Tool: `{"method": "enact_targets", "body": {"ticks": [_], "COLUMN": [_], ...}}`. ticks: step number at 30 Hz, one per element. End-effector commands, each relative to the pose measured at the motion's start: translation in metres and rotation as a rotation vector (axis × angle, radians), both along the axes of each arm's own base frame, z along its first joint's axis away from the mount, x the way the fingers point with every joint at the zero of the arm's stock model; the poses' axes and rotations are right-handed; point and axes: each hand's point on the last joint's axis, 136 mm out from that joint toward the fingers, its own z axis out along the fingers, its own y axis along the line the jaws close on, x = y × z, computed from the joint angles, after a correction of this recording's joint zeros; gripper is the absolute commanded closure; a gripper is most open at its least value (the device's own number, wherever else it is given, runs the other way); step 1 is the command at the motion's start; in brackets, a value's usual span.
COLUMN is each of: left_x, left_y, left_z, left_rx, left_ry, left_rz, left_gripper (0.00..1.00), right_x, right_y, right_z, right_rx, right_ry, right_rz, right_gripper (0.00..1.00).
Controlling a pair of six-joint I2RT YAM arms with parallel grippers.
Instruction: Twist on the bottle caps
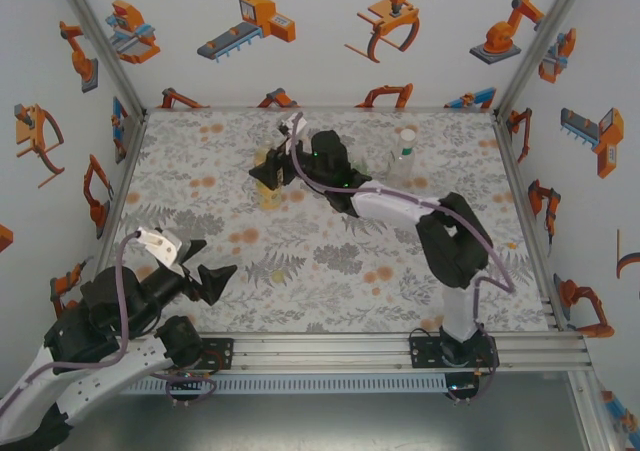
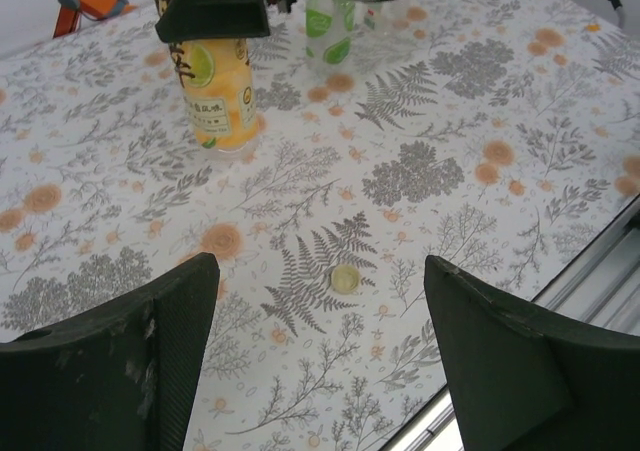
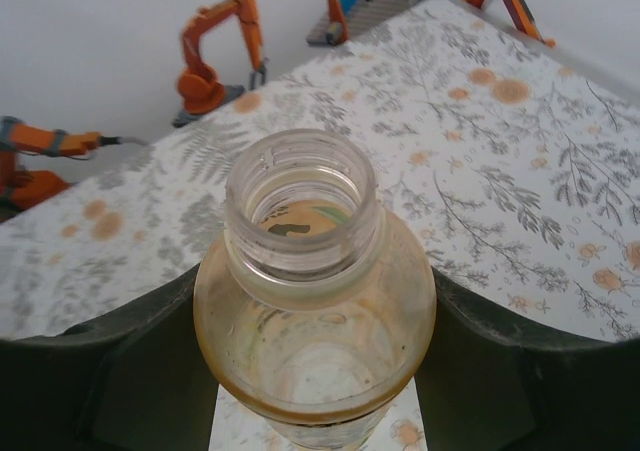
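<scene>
Clamped in the right gripper is the uncapped amber bottle, while the left gripper stands open, a loose cap just ahead.

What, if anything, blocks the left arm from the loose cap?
Likely yes, nothing blocks it: the cap lies alone on the table, ahead of the open left fingers; the amber bottle stands beyond.

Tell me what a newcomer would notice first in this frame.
The uncapped amber bottle at the table's far middle, clamped around its body by the right gripper, its threaded neck open. Next, a loose cap lying flat on the floral tabletop, with the left gripper open at the near left, facing it.
</scene>
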Motion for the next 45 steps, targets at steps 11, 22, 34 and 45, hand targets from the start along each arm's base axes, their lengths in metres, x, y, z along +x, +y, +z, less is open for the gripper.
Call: {"method": "enact_targets", "body": {"ticks": [11, 22, 34, 45], "left_x": [-0.009, -0.014, -0.038, -0.038], "left_y": [-0.080, -0.126, -0.171, -0.188], "left_z": [0.062, 0.105, 0.125, 0.118], "left_rx": [-0.103, -0.204, -0.275, -0.236], "left_ry": [-0.169, -0.219, -0.234, -0.177], "left_rz": [-0.306, -0.475, -0.753, -0.819], "left_gripper": [0.17, 0.14, 0.18, 0.32], "right_x": [-0.153, -0.231, -0.248, -0.256], "right_y": [-0.063, -0.095, -0.108, -0.116], "right_z": [0.130, 0.173, 0.189, 0.195], "right_rx": [0.123, 0.166, 0.217, 0.227], "right_ry": [0.007, -0.026, -0.036, -0.049], "right_rz": [0.325, 0.452, 0.430, 0.428], "right_gripper": [0.77, 0.82, 0.85, 0.89]}}
